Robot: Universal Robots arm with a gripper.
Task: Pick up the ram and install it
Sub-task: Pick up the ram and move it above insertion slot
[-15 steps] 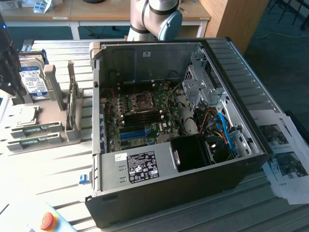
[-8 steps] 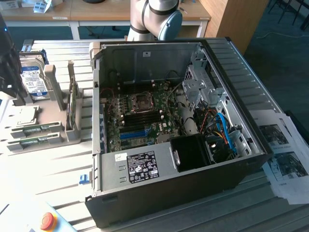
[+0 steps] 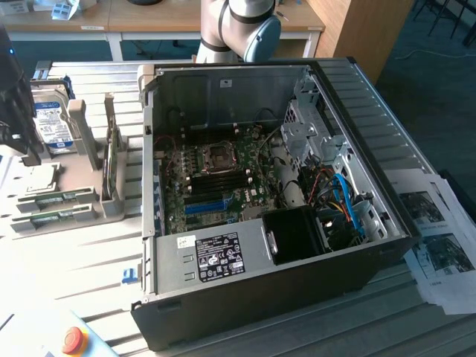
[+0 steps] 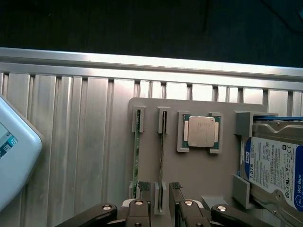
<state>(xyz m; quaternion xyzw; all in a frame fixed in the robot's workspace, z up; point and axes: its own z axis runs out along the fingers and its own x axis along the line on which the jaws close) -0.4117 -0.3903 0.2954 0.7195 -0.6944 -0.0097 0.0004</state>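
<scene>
Two ram sticks stand on edge in slots of a grey holder plate point(image 4: 222, 156). One ram point(image 4: 161, 151) runs between my fingertips, and the other ram point(image 4: 137, 151) lies just outside one finger. My gripper point(image 4: 159, 188) is open, its dark pads point(image 4: 176, 186) on either side of the near end of that stick, not pressing it. In the exterior view the gripper point(image 3: 28, 149) hangs over the holder at the far left, where both ram sticks point(image 3: 56, 199) lie. The open computer case point(image 3: 387, 149) shows the green motherboard point(image 3: 216, 178).
On the holder, a silver processor point(image 4: 200, 132) sits beside the ram, and a hard drive point(image 4: 279, 165) with a blue-white label stands past it. A white device point(image 4: 14, 151) lies on the ribbed table. A red stop button point(image 3: 72, 340) is at the front; papers point(image 3: 439, 245) are at the exterior view's right.
</scene>
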